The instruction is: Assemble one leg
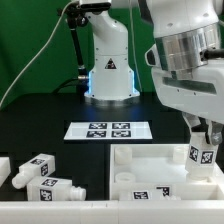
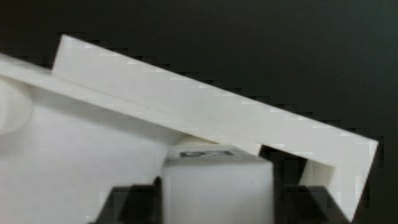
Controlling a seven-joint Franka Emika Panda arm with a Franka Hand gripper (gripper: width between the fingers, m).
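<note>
My gripper (image 1: 203, 150) is shut on a white leg (image 1: 204, 156) with square tag stickers, holding it upright over the near right corner of the white tray-like tabletop (image 1: 150, 160). In the wrist view the leg (image 2: 217, 185) fills the gap between my dark fingers (image 2: 128, 205), above the tabletop's raised rim (image 2: 196, 105). Its lower end is hidden behind the tabletop wall. Several loose legs (image 1: 38, 170) lie on the black table at the exterior view's left.
The marker board (image 1: 108, 130) lies flat on the table behind the tabletop. The arm's white base (image 1: 110, 70) stands at the back. A white part (image 1: 4, 170) sits at the exterior view's left edge.
</note>
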